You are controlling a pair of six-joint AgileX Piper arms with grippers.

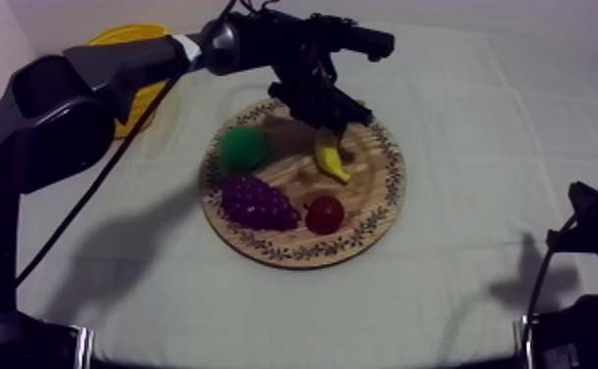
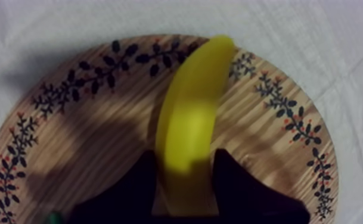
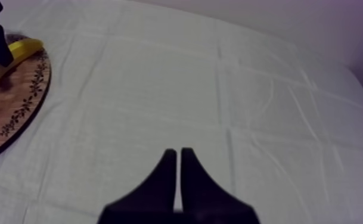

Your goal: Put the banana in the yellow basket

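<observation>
The board [image 2: 88, 149] is pale grained wood with a matt finish. The banana [image 2: 189, 119] looks like smooth plastic. The cloth [image 3: 219, 89] is matt, creased fabric.

Colour reference: the banana [image 2: 189, 113] is plain yellow, unmarked. The wooden board [image 1: 386, 182] is light brown with fine darker grain lines; its rim carries a repeating pattern of dark leafy sprigs set with small red-orange dots. The basket [image 1: 116, 37] is yellow. The pear [image 1: 244, 147] is green, the grapes [image 1: 258, 203] dark purple, the small red fruit [image 1: 324, 213] red. The cloth [image 1: 479, 118] is plain grey-white. The left gripper [image 2: 186, 156] and the right gripper [image 3: 178, 152] are both black
</observation>
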